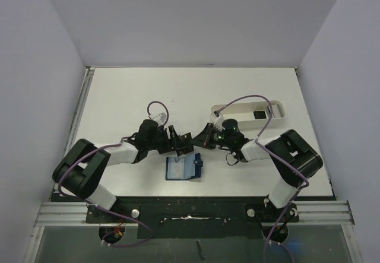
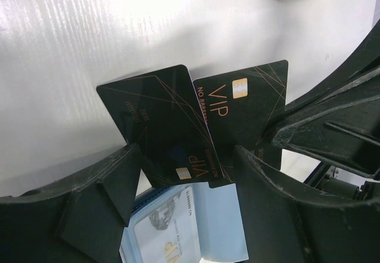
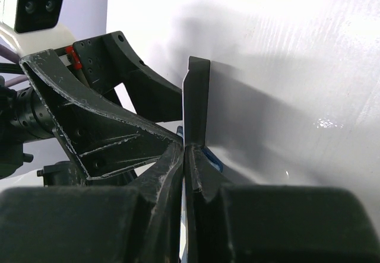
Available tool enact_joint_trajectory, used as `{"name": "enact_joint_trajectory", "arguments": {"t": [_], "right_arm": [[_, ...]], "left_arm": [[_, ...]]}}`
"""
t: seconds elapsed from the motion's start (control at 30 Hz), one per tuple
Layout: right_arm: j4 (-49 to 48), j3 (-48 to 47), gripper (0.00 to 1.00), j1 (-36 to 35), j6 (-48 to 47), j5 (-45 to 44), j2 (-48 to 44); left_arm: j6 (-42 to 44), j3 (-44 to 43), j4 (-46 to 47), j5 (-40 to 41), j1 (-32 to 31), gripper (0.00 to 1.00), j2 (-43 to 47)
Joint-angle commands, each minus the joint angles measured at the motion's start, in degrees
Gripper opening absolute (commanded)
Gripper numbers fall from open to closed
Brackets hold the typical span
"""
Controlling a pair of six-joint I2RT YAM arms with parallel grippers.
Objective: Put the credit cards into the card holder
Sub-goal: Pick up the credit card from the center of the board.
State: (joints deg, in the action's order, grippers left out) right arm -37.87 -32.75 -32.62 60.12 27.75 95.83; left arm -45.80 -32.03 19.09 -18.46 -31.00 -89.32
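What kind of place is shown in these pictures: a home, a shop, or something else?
Probably a lab test cell for robots. Plain white walls box in a bare white table, two arms are bolted to a metal rail at its near edge, and few props lie there: a blue card holder and white tray.

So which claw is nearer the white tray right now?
Right. The right claw sits just below and left of the white tray. The left claw is further left, above the open wallet.
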Motion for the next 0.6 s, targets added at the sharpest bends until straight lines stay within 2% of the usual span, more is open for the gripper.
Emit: {"name": "enact_joint_trajectory", "arguments": {"t": [0.0, 0.33, 0.57], "right_arm": [[-9.4, -0.1, 0.0, -0.2, 2.4, 2.2, 0.2], [-16.3, 0.5, 0.0, -0.8, 6.8, 3.8, 2.7], [-16.3, -0.1, 0.0, -1.4, 7.0, 3.9, 3.1]], "left_arm": [[0.9, 1.1, 1.2, -1.4, 0.6, 0.61, 2.3], [0.7, 1.7, 1.6, -2.1, 0.9, 0.55, 3.6], [1.0, 2.5, 0.9, -1.5, 1.3, 0.54, 4.3]]}}
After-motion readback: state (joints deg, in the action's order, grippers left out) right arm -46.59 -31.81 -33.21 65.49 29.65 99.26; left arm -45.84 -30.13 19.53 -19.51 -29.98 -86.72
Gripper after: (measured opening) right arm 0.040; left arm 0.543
